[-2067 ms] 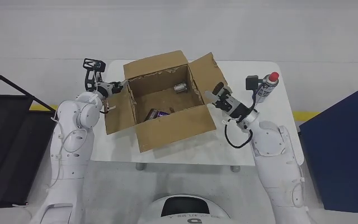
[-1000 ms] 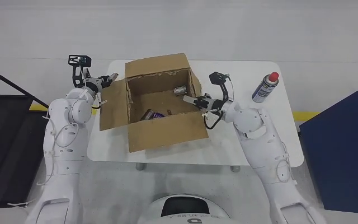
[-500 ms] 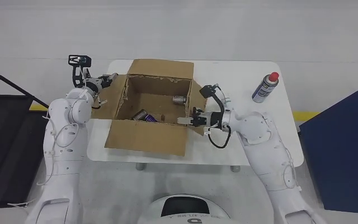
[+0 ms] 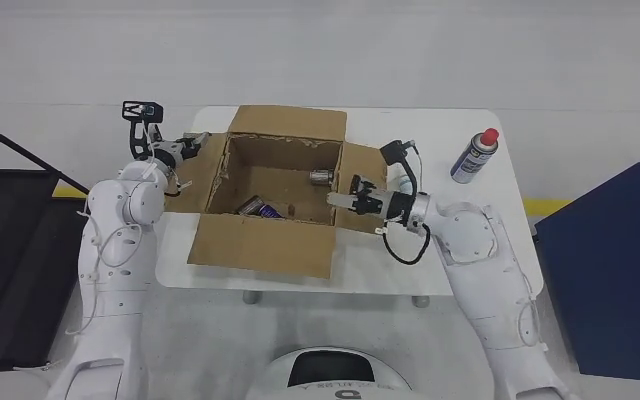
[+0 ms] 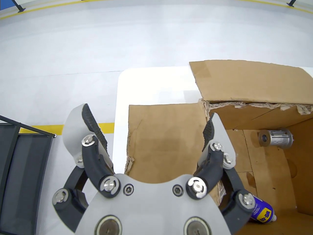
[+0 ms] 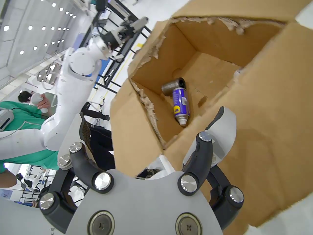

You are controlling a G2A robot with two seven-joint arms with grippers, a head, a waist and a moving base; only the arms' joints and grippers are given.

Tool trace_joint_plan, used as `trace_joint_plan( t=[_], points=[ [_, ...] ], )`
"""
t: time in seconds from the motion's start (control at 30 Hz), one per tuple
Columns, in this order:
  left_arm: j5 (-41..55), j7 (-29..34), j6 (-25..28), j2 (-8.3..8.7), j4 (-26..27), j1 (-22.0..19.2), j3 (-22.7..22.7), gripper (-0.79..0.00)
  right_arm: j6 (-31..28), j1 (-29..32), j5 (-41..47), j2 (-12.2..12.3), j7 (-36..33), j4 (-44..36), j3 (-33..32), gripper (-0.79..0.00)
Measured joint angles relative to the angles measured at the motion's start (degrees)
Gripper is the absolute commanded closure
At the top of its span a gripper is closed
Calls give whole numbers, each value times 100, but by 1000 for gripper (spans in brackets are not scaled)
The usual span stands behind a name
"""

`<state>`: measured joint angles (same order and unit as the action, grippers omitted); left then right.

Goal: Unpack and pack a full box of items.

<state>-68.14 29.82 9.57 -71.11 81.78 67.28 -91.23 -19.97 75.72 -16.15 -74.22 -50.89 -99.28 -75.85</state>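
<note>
The cardboard box [image 4: 262, 250] stands open in the middle of the table [image 4: 440, 240], all flaps folded out. One spray can [image 4: 473, 155] w/ red cap is upright on the table, well apart from the box on the robot's right, so I judge the unpacking is begun but not finished. Inside the box are at least 3 items.

The right gripper [image 4: 336, 199] is at the box's right wall, near the front-right corner. Its fingers are spread and hold nothing. In the right wrist view the corner edge of the box runs up btw. them, not pinched.

The left gripper [image 5: 149, 113] hangs over the left flap [image 5: 166, 138], outside the cavity. Its fingers are also spread apart and empty.

Items on the box floor:
- The silver coupling [image 4: 320, 178] lies on its side close to the right wall, toward the far side. Its axis is approx. across the box.
- The blue can [image 4: 258, 208] lies on its side toward the front-left. Its long axis is approx. left-right, w/ the white nozzle end toward the right gripper.
- A dark cylinder [image 6: 173, 86] touches the can's other end.

Key relation: the coupling is clearly nearer to the right gripper, just beyond and below the fingers. The can is also nearer to the right gripper. As I judge it, the right arm should go first: lift over the wall, descend from above and close across the item's axis. For the can this means turning the wrist, b/c the fingers now look along its length.
</note>
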Motion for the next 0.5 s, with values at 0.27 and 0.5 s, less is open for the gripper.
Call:
trace_joint_plan(
  t=[0.27, 0.5],
  points=[
    [824, 168, 738, 72, -81, 148, -321, -785, 758, -887, -603, -151, 355, 64, 1093, -785],
    [1737, 573, 1581, 178, -368, 217, -693, -785, 2577, -2144, -1138, -494, 887, 1283, 2299, -785]
  ],
)
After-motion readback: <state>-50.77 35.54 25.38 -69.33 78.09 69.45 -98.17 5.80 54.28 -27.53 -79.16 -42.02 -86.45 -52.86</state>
